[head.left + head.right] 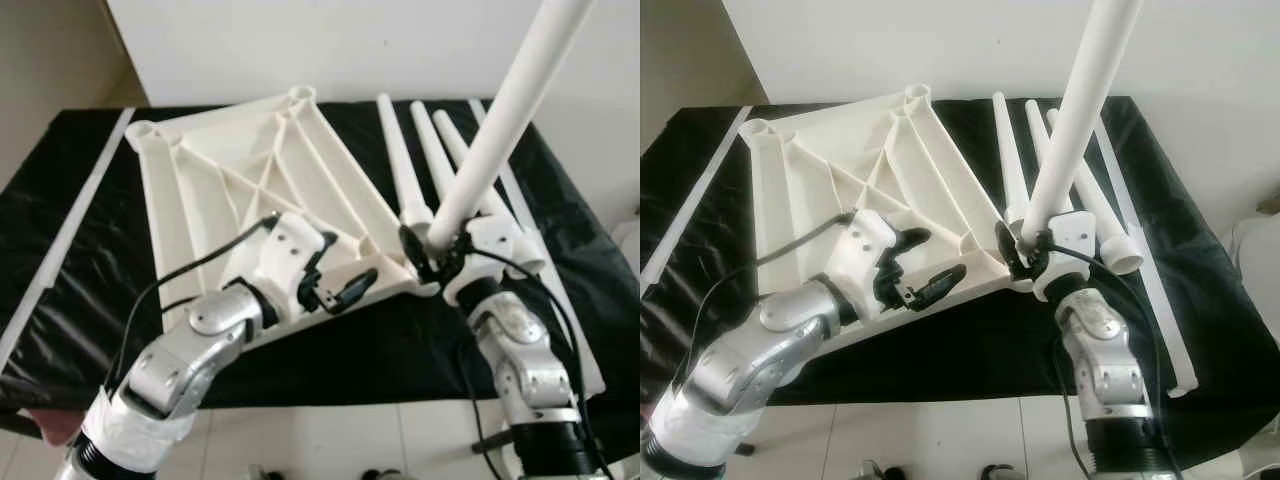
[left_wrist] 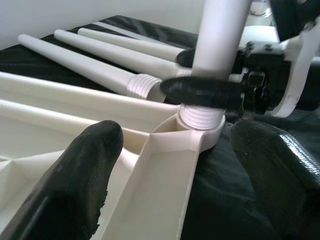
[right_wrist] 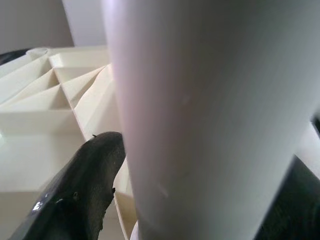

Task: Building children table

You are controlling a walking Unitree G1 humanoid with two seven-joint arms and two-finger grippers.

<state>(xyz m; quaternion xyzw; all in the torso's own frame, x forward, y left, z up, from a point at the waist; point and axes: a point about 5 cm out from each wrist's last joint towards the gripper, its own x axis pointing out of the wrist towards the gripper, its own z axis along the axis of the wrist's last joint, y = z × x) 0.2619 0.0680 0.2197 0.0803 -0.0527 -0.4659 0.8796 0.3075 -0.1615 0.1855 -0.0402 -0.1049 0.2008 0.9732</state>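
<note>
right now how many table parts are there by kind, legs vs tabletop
Tabletop, upside down on the black cloth: 1
Leg held upright by the right gripper, threaded end at the tabletop's near corner socket: 1
Loose legs lying on the cloth, and: 3
Total: 5 parts, 4 of them legs
The left gripper is open over the tabletop.

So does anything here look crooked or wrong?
The table leg the right gripper holds stands tilted in the corner socket of the upturned tabletop, with its screw thread showing above the rim, so it is not fully seated. The left gripper is held open above the tabletop. Three spare legs lie alongside. Nothing looks damaged.
</note>
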